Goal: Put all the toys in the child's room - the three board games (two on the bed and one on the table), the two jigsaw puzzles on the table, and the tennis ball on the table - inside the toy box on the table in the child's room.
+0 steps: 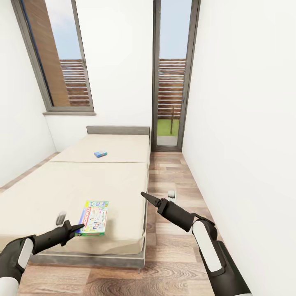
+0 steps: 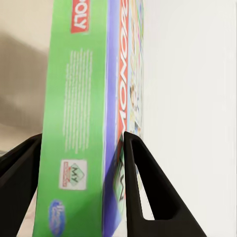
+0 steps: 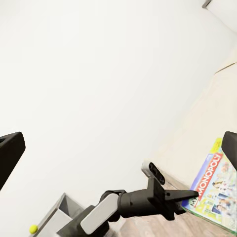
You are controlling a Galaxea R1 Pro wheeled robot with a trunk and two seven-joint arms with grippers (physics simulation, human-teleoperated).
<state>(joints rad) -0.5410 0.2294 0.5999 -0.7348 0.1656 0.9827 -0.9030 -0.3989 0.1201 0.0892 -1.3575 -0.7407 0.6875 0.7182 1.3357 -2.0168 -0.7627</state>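
Left gripper (image 1: 77, 227) sits at the near edge of the bed (image 1: 123, 181), fingers (image 2: 148, 197) closed on the green-edged board game (image 1: 93, 217). Right gripper (image 1: 147, 196) hangs over the wood floor (image 1: 172, 255) beside the bed, jaws wide apart, empty. Small blue game (image 1: 100, 154) lies farther up the mattress, near the headboard (image 1: 118, 130). Tennis ball (image 3: 33, 229) shows in the right wrist view, well apart.

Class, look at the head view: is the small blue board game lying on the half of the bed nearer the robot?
No: the small blue board game lies on the far half of the bed, towards the grey headboard.
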